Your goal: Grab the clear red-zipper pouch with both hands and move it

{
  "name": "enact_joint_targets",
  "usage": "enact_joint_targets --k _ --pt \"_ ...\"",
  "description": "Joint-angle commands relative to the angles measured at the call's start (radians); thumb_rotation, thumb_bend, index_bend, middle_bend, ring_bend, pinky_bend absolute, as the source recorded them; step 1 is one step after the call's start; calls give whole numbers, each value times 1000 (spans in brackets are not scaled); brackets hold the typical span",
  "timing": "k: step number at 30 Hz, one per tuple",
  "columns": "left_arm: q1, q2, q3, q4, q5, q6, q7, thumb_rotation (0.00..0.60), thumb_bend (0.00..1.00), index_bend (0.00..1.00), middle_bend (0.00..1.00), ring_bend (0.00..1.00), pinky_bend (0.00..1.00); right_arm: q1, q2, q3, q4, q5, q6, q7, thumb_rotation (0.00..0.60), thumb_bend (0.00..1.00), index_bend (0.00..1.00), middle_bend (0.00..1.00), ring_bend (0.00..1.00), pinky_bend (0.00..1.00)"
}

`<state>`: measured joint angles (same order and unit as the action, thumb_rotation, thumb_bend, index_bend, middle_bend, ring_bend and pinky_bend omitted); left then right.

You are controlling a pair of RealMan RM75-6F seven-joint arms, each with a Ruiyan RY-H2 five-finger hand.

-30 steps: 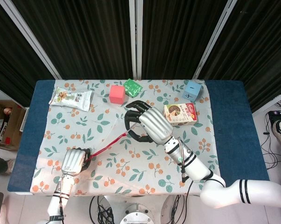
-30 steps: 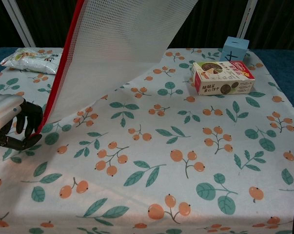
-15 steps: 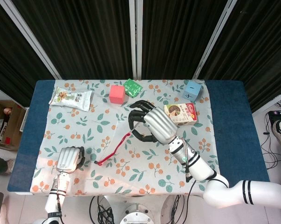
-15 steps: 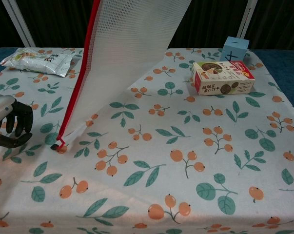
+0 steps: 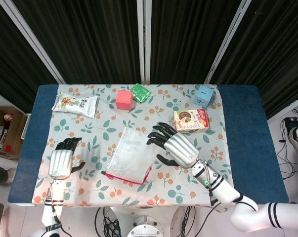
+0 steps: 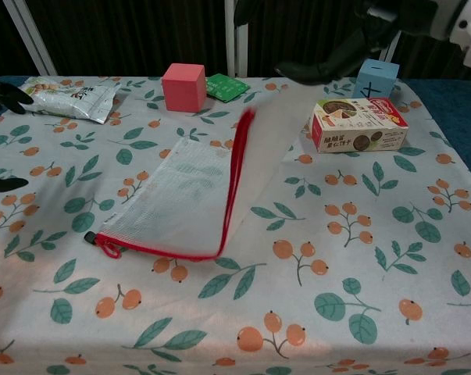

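Observation:
The clear pouch (image 5: 131, 157) with the red zipper lies partly on the flowered tablecloth, a little left of centre. In the chest view the pouch (image 6: 169, 195) has its red zipper edge toward me, and its right side is blurred. My left hand (image 5: 62, 159) is open with fingers spread, left of the pouch and apart from it. My right hand (image 5: 174, 145) is open just right of the pouch and holds nothing. The chest view shows the right hand (image 6: 358, 37) high at the top edge. Only dark fingertips (image 6: 1, 94) of the left hand show at its left edge.
Along the far side stand a pink cube (image 5: 123, 98), a green packet (image 5: 140, 92) and a blue cube (image 5: 203, 95). A snack box (image 5: 191, 120) lies just behind my right hand, and a snack bag (image 5: 74, 104) at the far left. A cardboard box (image 5: 5, 129) sits on the floor.
The left hand let go of the zipper end first, then the right hand released the pouch. The pouch is still dropping onto the table at its right side, and both hands opened and drew away.

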<state>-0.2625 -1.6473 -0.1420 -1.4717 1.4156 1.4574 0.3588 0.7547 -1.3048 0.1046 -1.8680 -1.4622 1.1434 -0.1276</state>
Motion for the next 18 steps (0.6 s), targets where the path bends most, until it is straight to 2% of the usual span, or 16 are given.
enact_joint_targets --k 1,3,6,11,15,18 --pt "11 22 -5 -23 5 17 -14 600 31 186 216 193 267 -36 56 -67 -5 11 -47 -57 600 54 8 77 1 0" --pt "17 41 -6 -41 -3 17 -21 600 13 182 204 182 250 -47 89 -102 -13 43 -90 -103 600 2 0 15 0 0" --pt "23 75 -9 -63 -16 13 -27 600 2 181 194 173 239 -69 123 -127 -26 80 -108 -137 600 0 0 0 0 0" --pt "44 163 -22 -99 -54 11 -37 600 2 182 196 173 238 -146 154 -118 6 68 -5 -64 600 0 0 7 0 0" --pt "70 257 -13 -120 -71 1 -82 600 7 203 214 178 240 -228 155 -115 82 14 131 -2 600 61 7 162 20 34" --pt "97 318 10 -108 -63 9 -110 600 13 226 220 180 238 -291 165 -125 139 -14 211 59 600 92 110 260 104 131"
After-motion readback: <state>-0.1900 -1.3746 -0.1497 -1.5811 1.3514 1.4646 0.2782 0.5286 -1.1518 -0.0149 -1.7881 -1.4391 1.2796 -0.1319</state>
